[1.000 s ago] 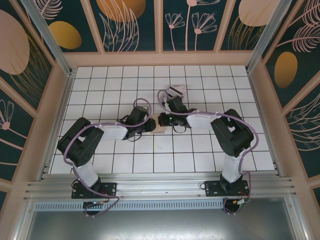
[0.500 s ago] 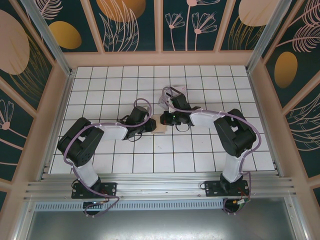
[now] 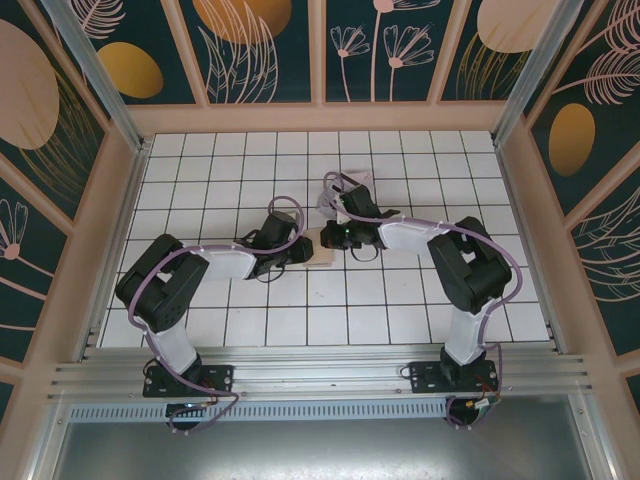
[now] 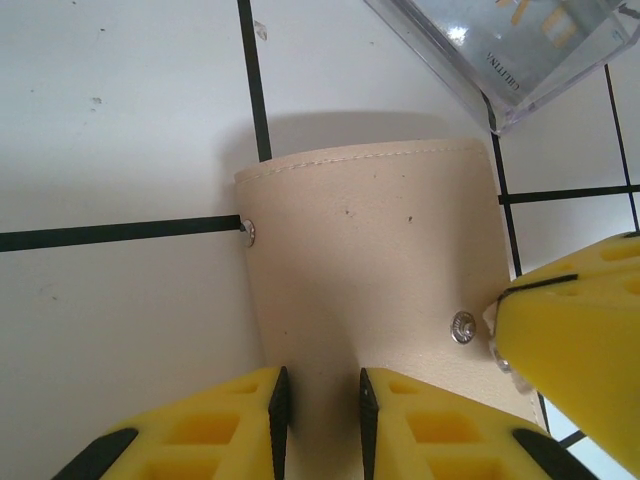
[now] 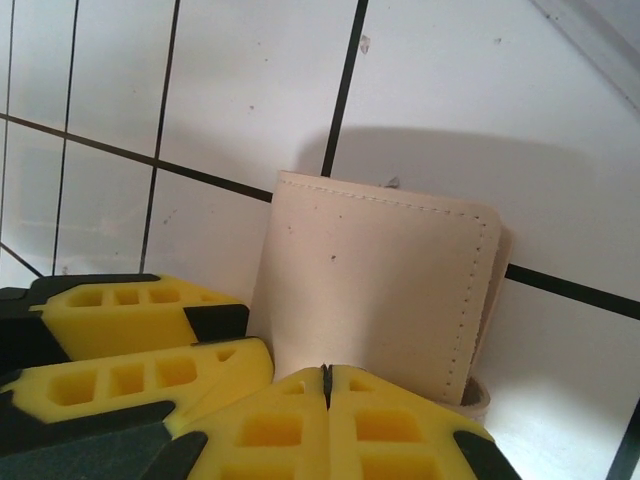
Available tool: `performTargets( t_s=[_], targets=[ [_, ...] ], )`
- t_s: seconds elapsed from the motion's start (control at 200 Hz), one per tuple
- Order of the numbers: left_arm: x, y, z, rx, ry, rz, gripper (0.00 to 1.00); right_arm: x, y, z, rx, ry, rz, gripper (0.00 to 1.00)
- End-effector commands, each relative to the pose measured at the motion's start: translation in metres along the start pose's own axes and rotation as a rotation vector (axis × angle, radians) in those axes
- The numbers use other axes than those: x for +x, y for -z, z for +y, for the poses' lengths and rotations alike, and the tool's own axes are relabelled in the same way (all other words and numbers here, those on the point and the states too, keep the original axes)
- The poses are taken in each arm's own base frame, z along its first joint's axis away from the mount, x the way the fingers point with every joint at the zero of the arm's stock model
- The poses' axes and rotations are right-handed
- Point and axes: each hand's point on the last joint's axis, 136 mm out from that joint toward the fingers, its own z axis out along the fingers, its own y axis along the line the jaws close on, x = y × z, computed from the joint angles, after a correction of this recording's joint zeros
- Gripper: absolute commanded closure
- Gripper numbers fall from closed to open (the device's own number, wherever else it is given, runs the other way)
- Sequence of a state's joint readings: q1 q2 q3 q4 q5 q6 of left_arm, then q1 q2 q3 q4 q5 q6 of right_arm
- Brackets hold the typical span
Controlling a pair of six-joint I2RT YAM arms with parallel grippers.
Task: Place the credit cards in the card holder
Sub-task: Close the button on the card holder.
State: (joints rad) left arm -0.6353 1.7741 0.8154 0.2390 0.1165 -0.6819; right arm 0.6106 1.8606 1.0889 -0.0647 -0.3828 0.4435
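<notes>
Top external view, item 1: holder (image 3: pixel 318 254). Flat tan pouch, near the middle of the table (image 3: pixel 400 300), between the two grippers.
- Left gripper (image 3: pixel 300 253) at its 9 o'clock, touching.
- Right gripper (image 3: pixel 330 238) at its 1 o'clock, touching.
- Case (image 3: pixel 358 180) farther out at 1 o'clock, partly hidden by the right arm.
- Table: white tiles, black grid lines.

Left wrist view:
- Holder (image 4: pixel 370 270) at centre, with its stitched edge at 12 o'clock. One rivet (image 4: pixel 248 232) at 9 o'clock, and a second near 4 o'clock.
- Left gripper (image 4: pixel 320 405) at 6 o'clock. The yellow fingers (image 4: pixel 200 430) stand a narrow gap apart, and the holder's near edge sits in that gap, pinched.
- A yellow finger of the right gripper at 4 o'clock, touching the holder's edge just beside the second rivet.
- Case (image 4: pixel 555 80), clear plastic, at 1 o'clock, just beside the holder's far corner. Whether they touch, I cannot tell.
- Cards (image 4: pixel 500 20), pale grey, seen through the case wall.

Right wrist view:
- Holder (image 5: pixel 380 290) at centre, with stitching along its far and right edges.
- Right gripper (image 5: pixel 326 375) at 6 o'clock, fingertips nearly shut, with the holder's near edge pinched between them.
- Left gripper's fingers (image 5: pixel 130 340) at 8 o'clock.
</notes>
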Motion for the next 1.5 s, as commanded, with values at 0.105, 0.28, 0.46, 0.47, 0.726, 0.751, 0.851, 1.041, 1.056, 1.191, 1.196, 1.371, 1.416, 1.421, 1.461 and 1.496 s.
performTargets(
  t_s=[0.105,0.28,0.46,0.47,0.726,0.751,0.851,1.041,1.056,1.191,1.196,1.371,1.416,1.421,1.461,1.496],
  targets=[
    [0.007,-0.006,-0.005,0.012,-0.017,0.040,0.72,0.003,-0.014,-0.002,0.003,0.015,0.017,0.97],
    [0.004,-0.005,-0.007,0.010,-0.024,0.035,0.72,0.001,-0.021,-0.012,0.037,0.018,0.016,0.97],
    [0.006,-0.006,-0.004,0.005,-0.022,0.041,0.72,-0.009,-0.005,-0.012,0.003,-0.010,-0.019,0.98],
    [0.006,-0.006,-0.004,0.004,-0.021,0.042,0.72,-0.011,-0.003,-0.011,-0.003,-0.012,-0.022,0.98],
    [0.005,-0.005,-0.008,0.017,-0.019,0.037,0.72,-0.017,0.016,0.018,-0.173,-0.037,-0.015,0.97],
    [0.005,-0.006,-0.009,0.021,-0.017,0.038,0.72,-0.020,0.016,0.013,-0.191,-0.059,-0.012,0.98],
    [0.005,-0.007,-0.010,0.021,-0.021,0.045,0.72,-0.018,0.011,0.014,-0.266,-0.101,0.006,0.98],
    [0.004,-0.005,-0.008,0.010,-0.025,0.040,0.72,-0.012,0.005,0.008,-0.251,-0.102,0.031,0.98],
    [0.005,-0.005,-0.007,0.009,-0.025,0.041,0.72,-0.011,0.004,0.007,-0.247,-0.102,0.034,0.97],
    [0.006,-0.007,-0.007,0.012,-0.026,0.044,0.72,-0.004,-0.002,-0.001,-0.222,-0.108,0.053,0.97],
    [0.006,-0.007,-0.007,0.012,-0.026,0.044,0.72,-0.004,-0.002,-0.001,-0.221,-0.108,0.053,0.98],
    [0.005,-0.006,-0.007,0.013,-0.026,0.041,0.72,0.000,-0.005,-0.010,-0.186,-0.109,0.053,0.98],
    [0.005,-0.006,-0.007,0.012,-0.027,0.041,0.72,0.000,-0.005,-0.012,-0.177,-0.109,0.047,0.97],
    [0.005,-0.006,-0.007,0.013,-0.027,0.041,0.72,-0.001,-0.005,-0.012,-0.178,-0.108,0.046,0.97],
    [0.005,-0.007,-0.007,0.013,-0.027,0.042,0.72,-0.001,-0.007,-0.013,-0.176,-0.109,0.042,0.97],
    [0.005,-0.007,-0.008,0.015,-0.025,0.042,0.72,-0.003,-0.008,-0.014,-0.177,-0.110,0.038,0.98]
  ],
)
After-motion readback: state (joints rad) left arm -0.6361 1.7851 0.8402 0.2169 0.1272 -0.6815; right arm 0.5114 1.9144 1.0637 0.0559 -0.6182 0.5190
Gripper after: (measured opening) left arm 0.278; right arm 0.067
